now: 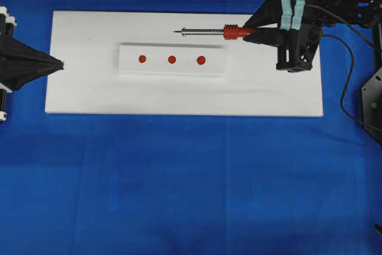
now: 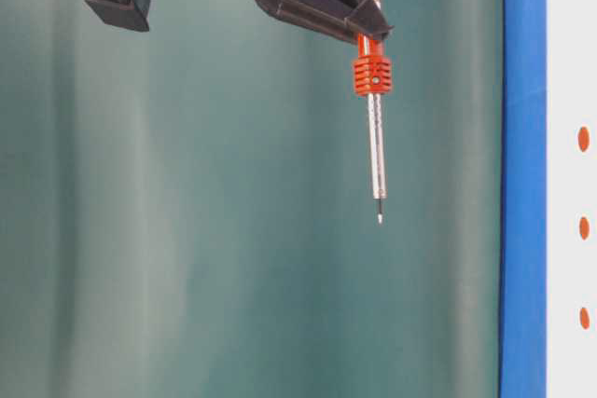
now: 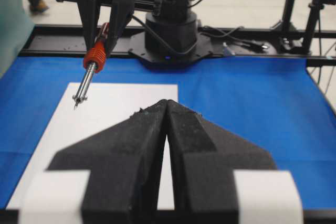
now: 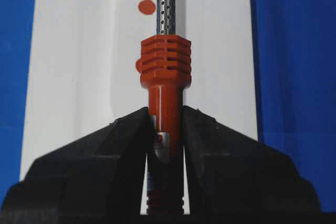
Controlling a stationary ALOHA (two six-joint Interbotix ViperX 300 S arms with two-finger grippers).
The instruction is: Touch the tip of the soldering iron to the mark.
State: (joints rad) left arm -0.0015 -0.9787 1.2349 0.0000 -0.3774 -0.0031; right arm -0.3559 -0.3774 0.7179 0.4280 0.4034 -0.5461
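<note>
A bright blue cloth (image 1: 179, 195) covers the surface, lit evenly with no hard shadows. A flat white board (image 1: 179, 97) lies on it, long side across the overhead view. In the table-level view a dull green curtain (image 2: 233, 258) with soft vertical folds fills the backdrop. The left wrist view shows a pale floor (image 3: 236, 3) beyond a black frame rail (image 3: 262, 51), with dark stands (image 3: 287, 9) at the far right.

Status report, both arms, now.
Left gripper shut, empty. Right gripper shut on soldering iron, tip above the board. Smallest red dot untouched, path unobstructed.
</note>
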